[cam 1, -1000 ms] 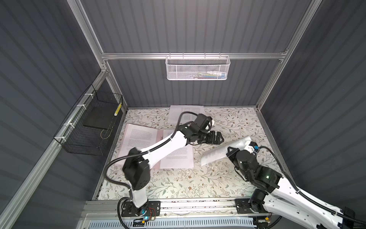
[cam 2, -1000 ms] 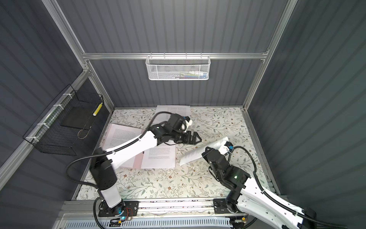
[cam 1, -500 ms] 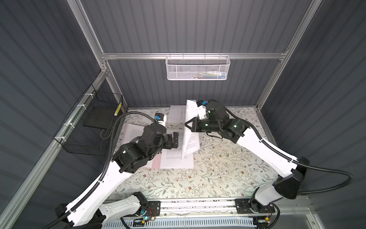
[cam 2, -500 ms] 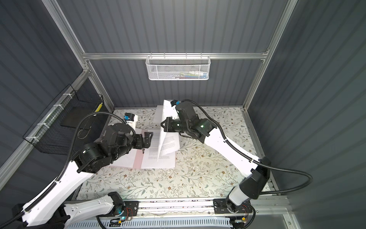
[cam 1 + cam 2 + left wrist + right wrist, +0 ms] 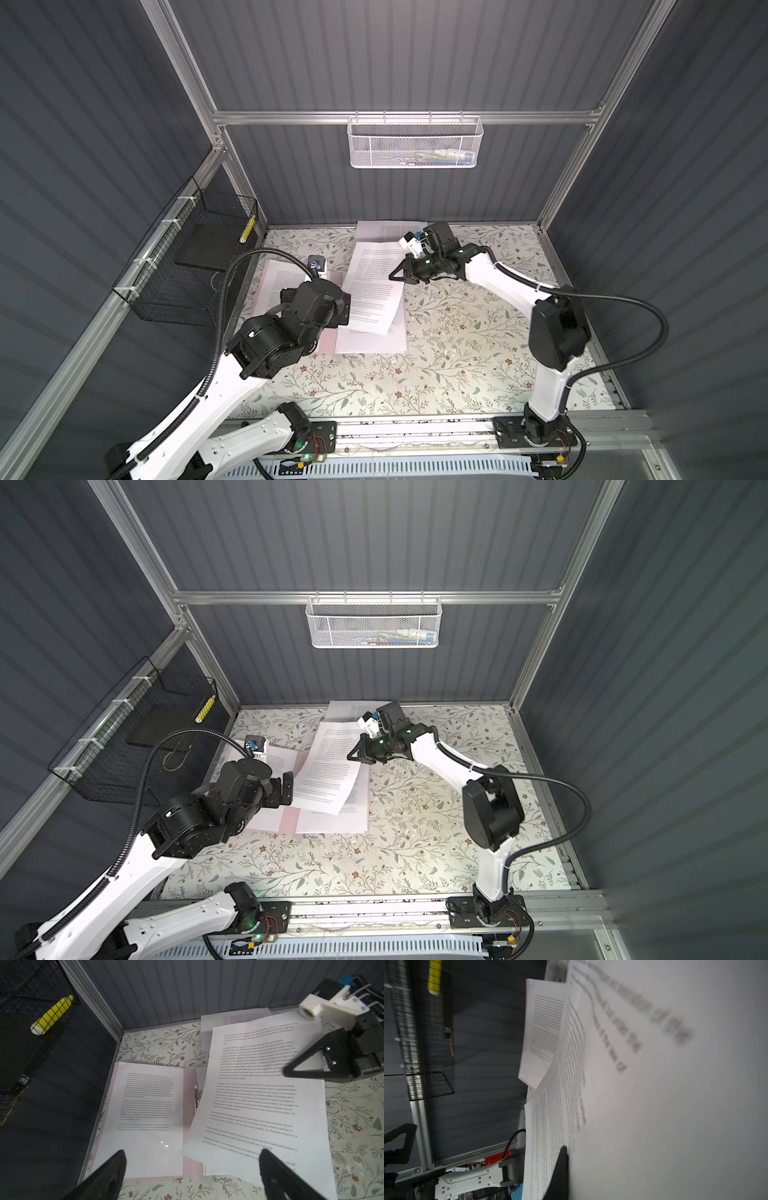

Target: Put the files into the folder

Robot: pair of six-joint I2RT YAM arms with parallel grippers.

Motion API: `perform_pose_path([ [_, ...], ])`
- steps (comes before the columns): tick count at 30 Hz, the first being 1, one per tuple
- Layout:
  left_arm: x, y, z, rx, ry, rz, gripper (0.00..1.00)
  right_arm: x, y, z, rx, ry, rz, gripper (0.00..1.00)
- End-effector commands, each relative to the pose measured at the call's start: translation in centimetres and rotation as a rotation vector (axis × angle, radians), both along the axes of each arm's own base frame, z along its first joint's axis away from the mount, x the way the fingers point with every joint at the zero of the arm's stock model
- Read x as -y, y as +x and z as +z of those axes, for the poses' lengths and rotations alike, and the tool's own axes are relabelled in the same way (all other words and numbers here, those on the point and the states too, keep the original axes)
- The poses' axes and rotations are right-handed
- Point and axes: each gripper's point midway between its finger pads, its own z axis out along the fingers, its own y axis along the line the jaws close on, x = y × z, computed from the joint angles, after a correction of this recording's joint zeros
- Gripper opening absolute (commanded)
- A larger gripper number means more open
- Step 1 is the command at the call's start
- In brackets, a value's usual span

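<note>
Outstretched right hand (image 5: 392, 276) pinches a tilted sheet (image 5: 372, 291).

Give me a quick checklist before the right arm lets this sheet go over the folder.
1. Right gripper shut on the held sheet: ok.
2. Folder lying open: ok.
3. Held sheet squared with folder: not ok, skewed, edge over the metal clip.
4. Left gripper open: ok.
5. Left gripper clear of the held sheet: ok.
6. All files in: not ok, back sheet lies outside it.
</note>
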Motion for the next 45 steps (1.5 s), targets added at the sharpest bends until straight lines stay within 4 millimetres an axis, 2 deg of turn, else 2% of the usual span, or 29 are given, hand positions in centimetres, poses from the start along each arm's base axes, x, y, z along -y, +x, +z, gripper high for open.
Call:
perform_pose_path([
  [1,-0.6,-0.1,0.0,0.018,0.02,0.016,1.0,1.0,-1.3,-3.5,0.025,-0.136,0.152,0.0],
  [6,-1.4,-0.6,-1.4,-0.037,0.068,0.032,1.0,1.9,-1.0,-6.6,0.008,-0.212,0.225,0.0],
  [10,-1.4,-1.0,-1.8,-0.024,0.029,0.019,1.0,2.1,-0.2,-8.1,-0.018,-0.215,0.223,0.0],
  [13,-1.4,-1.1,-2.5,-0.039,0.031,0.026,1.0,1.4,0.4,-8.6,-0.051,-0.197,0.187,0.0],
  [19,-1.2,-1.1,-4.2,-0.079,0.054,0.024,1.0,-0.9,1.2,-8.8,-0.087,-0.125,0.16,0.0],
  [26,-0.6,-0.8,-5.2,-0.089,0.05,0.018,1.0,-2.1,1.6,-8.6,-0.092,-0.089,0.178,0.0],
  [45,-0.1,-0.7,-6.2,-0.106,0.036,0.008,1.0,-2.6,1.1,-10.3,-0.134,-0.105,0.242,0.0],
])
